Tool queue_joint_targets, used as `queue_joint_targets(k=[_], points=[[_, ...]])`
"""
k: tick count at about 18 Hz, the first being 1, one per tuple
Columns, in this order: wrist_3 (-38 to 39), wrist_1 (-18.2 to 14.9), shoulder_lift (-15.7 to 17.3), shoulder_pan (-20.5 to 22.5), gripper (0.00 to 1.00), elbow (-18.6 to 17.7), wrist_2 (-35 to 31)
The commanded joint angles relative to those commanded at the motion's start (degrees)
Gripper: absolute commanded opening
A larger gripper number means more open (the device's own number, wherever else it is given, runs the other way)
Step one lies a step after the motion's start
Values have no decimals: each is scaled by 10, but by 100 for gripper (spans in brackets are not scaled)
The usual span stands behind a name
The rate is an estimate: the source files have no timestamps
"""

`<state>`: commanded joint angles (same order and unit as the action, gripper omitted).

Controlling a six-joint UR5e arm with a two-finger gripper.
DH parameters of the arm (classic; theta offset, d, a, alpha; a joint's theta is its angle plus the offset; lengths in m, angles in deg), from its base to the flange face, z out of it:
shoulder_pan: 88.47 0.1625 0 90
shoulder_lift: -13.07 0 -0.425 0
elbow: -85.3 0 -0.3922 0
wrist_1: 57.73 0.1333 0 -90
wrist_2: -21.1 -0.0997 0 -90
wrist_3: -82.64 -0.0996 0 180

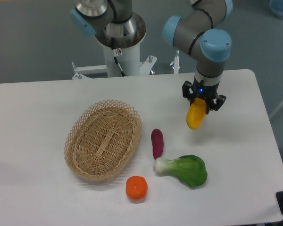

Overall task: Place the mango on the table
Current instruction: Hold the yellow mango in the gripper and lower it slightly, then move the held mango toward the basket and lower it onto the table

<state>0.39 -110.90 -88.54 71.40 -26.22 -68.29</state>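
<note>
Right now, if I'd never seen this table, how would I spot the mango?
Start at the wicker basket on the white table and look right, past the purple vegetable, to the robot's hand. The mango hangs from it: a smooth yellow oval, unlike the round orange fruit and the leafy green vegetable.

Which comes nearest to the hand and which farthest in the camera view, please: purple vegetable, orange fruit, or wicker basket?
From the hand, holding the mango:
1. Purple vegetable, lower left of it.
2. Orange fruit, near the front edge.
3. Wicker basket, far to the left.
</note>
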Motion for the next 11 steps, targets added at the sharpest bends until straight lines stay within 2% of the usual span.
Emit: queue_joint_targets(k=[7,11], points=[[-65,4,27,9,41,-60,-1],[-70,36,37,8,45,-98,-1]])
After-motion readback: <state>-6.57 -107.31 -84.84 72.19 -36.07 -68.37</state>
